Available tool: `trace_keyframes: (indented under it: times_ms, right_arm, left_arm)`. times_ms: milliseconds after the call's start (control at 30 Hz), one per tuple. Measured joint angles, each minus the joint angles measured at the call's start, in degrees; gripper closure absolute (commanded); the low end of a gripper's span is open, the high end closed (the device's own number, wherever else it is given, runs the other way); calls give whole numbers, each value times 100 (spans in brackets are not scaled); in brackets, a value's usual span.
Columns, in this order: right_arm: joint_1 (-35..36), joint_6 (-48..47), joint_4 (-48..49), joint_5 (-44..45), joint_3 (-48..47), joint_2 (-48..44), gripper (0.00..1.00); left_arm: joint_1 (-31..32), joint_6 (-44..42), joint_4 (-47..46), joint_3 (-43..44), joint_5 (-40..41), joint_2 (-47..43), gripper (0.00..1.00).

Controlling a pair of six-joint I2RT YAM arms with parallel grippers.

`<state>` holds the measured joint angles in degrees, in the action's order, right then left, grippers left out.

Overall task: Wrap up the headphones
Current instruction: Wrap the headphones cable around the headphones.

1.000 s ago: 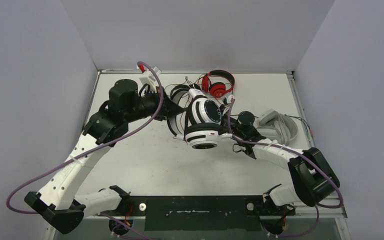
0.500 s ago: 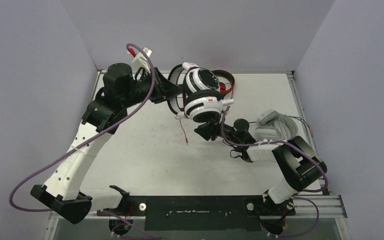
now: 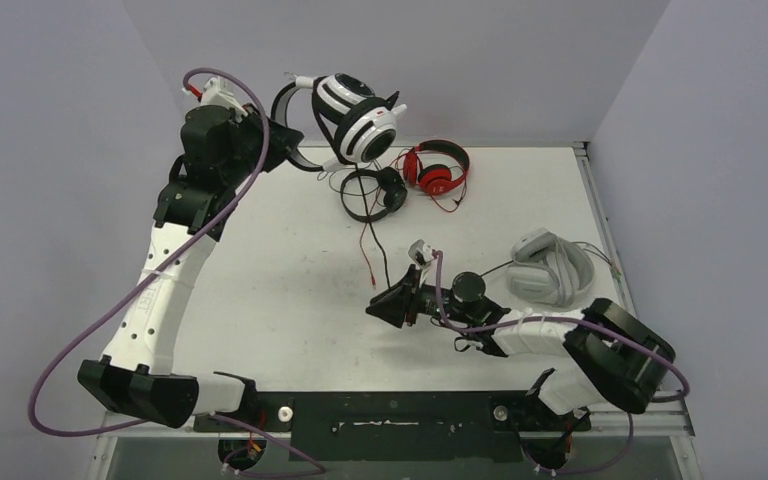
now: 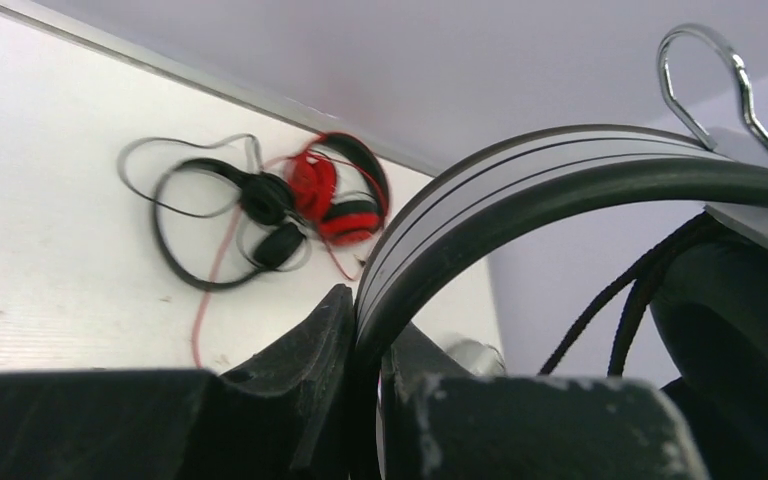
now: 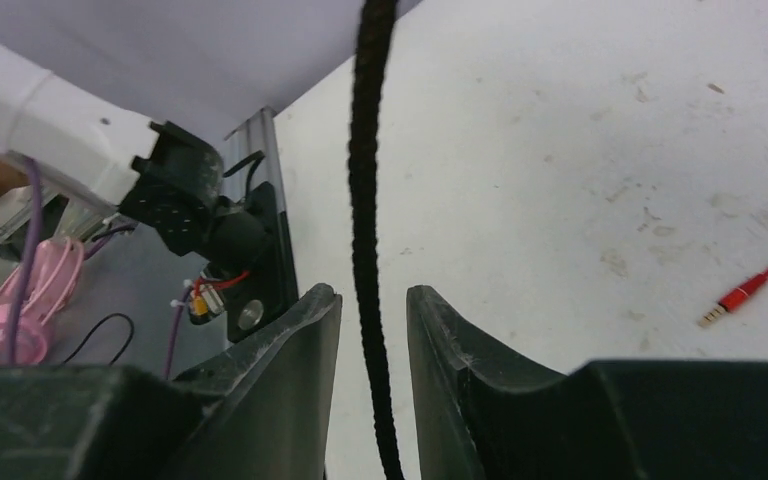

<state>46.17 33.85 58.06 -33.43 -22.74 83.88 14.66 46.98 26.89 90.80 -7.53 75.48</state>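
Viewing from above: hoisted the white-and-black headphones (image 3: 358, 118) higher and further left than half a second earlier, up against the back wall (image 3: 440, 60), clamped in the left end effector (image 3: 295, 152). Uncovered the black headphones (image 3: 365, 195) and red headphones (image 3: 437, 168), lying side by side near the back edge of the worktop (image 3: 260, 290). Drew the right end effector (image 3: 385, 305) back toward the near edge, low over the middle. Left the light grey headphones (image 3: 545, 268) unmoved by the right edge. Kept broad bare worktop at left and centre.

Switching to the left wrist: pinched the dark headband (image 4: 520, 190) tight between both fingers (image 4: 305, 350), no gap.

Switching to the right wrist: held the fingers narrowly apart, with a black braided cable (image 5: 365, 200) running between them and a sliver of room on either side. Showed a red jack plug (image 5: 735, 295) on the worktop at right, well apart.
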Motion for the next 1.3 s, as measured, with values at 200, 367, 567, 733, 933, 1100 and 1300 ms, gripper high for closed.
trace_keyframes:
  times_ms: [200,367,567,733,933,1100,1300]
  right_arm:
    - [452,-17,-782,22,76,-1394,68]
    - [529,-109,-1799,-59,-293,-2181,67]
    - [529,-240,-2911,-188,-1508,-2269,70]
    - [466,-520,-3897,-55,-3014,-1943,75]
    - [-289,-756,-4966,-66,-4710,-1296,81]
    - [-1196,-804,-5792,-234,-5250,-986,87]
    - [-2044,-863,-6546,-955,-5438,-629,95]
  left_arm:
    - [-39,-667,201,63,1499,166,100]
    - [-50,-1126,372,-37,2481,330,100]
    - [127,-1644,236,-660,3235,330,100]
    - [833,-2559,-181,-1355,3915,330,100]
    - [1648,-3947,-662,-2151,3910,280,100]
    - [1755,-4828,-743,-2649,3526,-26,100]
    - [1784,-5545,-568,-2896,2680,-697,100]
